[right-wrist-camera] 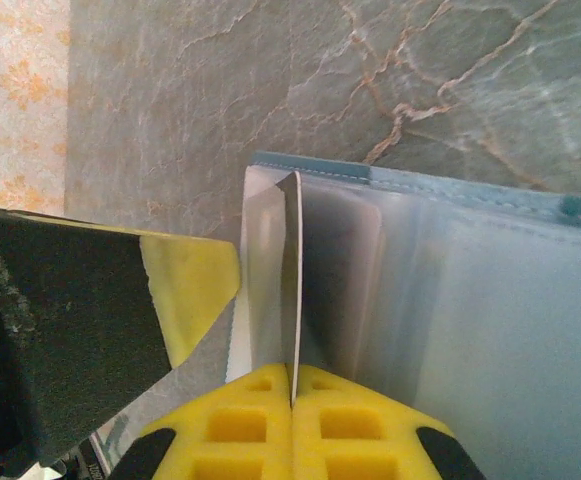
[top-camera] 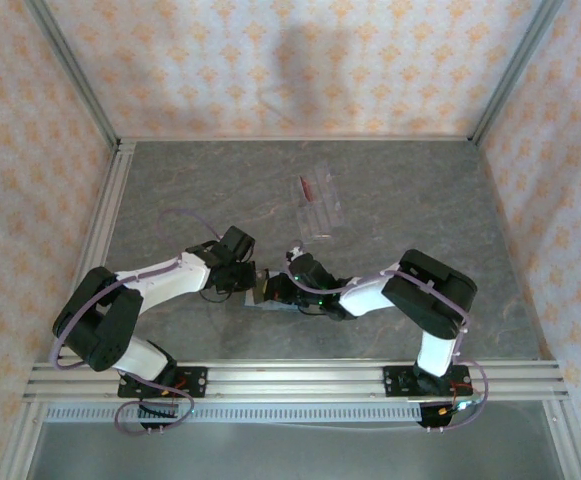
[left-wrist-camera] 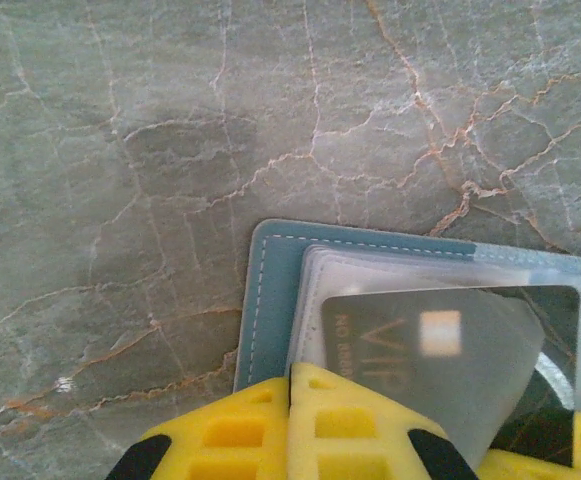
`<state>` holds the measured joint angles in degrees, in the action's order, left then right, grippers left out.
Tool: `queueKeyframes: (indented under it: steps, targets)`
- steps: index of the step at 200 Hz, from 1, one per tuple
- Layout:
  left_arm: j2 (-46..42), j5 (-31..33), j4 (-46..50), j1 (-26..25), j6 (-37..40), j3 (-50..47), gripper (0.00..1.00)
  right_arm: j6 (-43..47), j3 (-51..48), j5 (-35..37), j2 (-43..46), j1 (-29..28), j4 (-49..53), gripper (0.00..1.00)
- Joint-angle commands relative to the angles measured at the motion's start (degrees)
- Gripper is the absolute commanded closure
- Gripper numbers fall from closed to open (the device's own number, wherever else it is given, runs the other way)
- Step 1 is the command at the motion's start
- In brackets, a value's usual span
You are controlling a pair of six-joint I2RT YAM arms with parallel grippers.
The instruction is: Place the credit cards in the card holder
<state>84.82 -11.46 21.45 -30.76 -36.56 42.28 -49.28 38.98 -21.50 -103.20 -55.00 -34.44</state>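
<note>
Both claws are at the card holder (left-wrist-camera: 270,300), which lies open on the tabletop (top-camera: 170,200), by the middle of its near edge. My right claw (right-wrist-camera: 292,395) is pinched tight on 1 dark credit card (left-wrist-camera: 410,340), which is edged into a clear sleeve (right-wrist-camera: 470,300). My left claw (left-wrist-camera: 290,400) is closed at the holder's corner, and I cannot tell what it grips. 1 dark red card (top-camera: 307,187) sits in the clear rack (top-camera: 322,212) toward the far edge.

Matt stitched card holder (left-wrist-camera: 265,300), glossy plastic credit card (left-wrist-camera: 390,340), marbled table (left-wrist-camera: 170,150)

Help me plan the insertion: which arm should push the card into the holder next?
Right, probably: the right pincer is shut on the card, which sits over the card holder's clear sleeves. The left pincer is shut at the holder's edge.
</note>
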Motion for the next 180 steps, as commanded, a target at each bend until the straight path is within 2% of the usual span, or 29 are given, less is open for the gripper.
queueKeyframes:
  steps: [1, 51, 140, 180]
  targets:
    - [1.4, 1.4, 1.6, -0.1, -0.6, 0.2, 1.0, 0.9, -0.6, 0.0, -3.0, -1.0, 6.9, 1.0]
    - [1.1, 0.6, 1.6, 0.0, -0.7, 0.1, 1.0, -2.0, -2.7, 3.9, -3.4, -1.5, 0.6, 1.0]
    - [-9.6, 4.9, 4.3, 0.2, -5.6, -4.7, 1.0, -2.1, -1.9, 4.3, -4.4, -1.6, 2.4, 1.0]
    - [-8.4, 3.7, 1.1, -0.2, -6.3, -7.4, 1.0, -2.8, -2.3, 4.7, -4.2, -1.6, 1.9, 1.0]
